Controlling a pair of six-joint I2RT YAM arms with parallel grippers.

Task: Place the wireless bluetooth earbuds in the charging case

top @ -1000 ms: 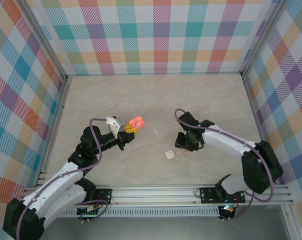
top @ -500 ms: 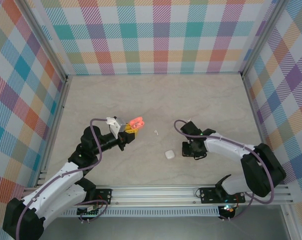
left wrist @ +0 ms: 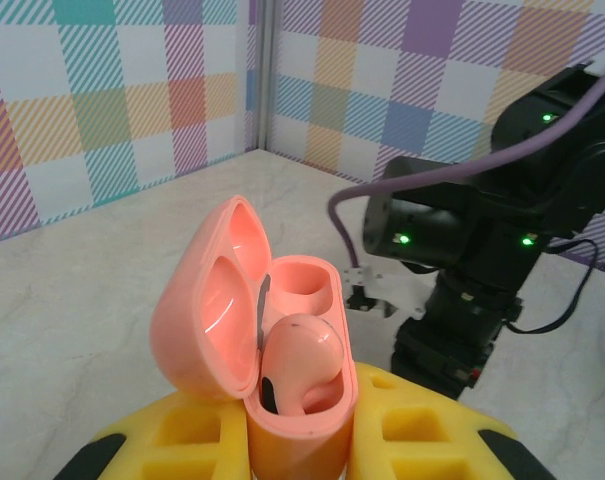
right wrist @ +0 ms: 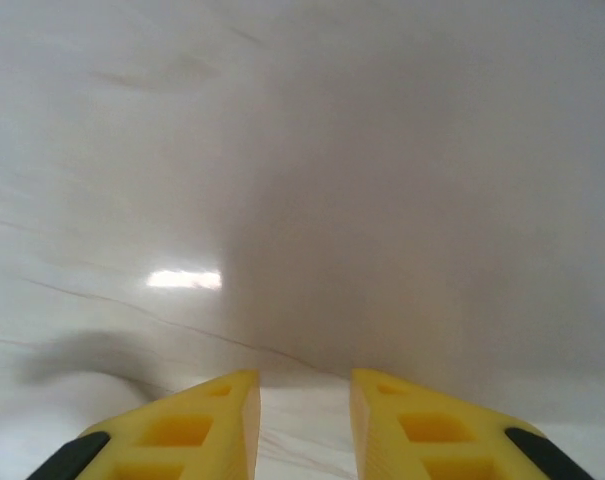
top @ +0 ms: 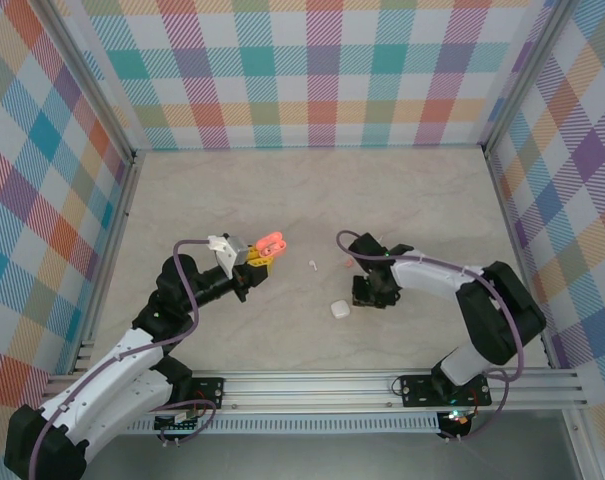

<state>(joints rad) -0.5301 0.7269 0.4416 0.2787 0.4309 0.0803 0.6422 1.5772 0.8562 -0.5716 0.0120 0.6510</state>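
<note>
Left gripper [top: 259, 254] is clamped on the open pink charging case [left wrist: 222, 310]; right gripper [right wrist: 304, 400] hangs low over the table [top: 232, 190], fingers narrowly apart.

1 pink earbud [left wrist: 300, 352] sits in the near socket of the case and the far socket [left wrist: 304, 288] is empty. 1 white earbud [top: 313, 265] lies loose on the table between the 2 arms, with a small white case [top: 339, 309] near it. The right wrist view is blurred: nothing shows between the yellow fingers, though a tiny bud low down cannot be ruled out. I judge the step to be a pick from the table. It calls for fingers astride the bud's stem, a gentle squeeze so it does not skitter away, then a stem-first approach to the socket with the case held upright and steady.
</note>
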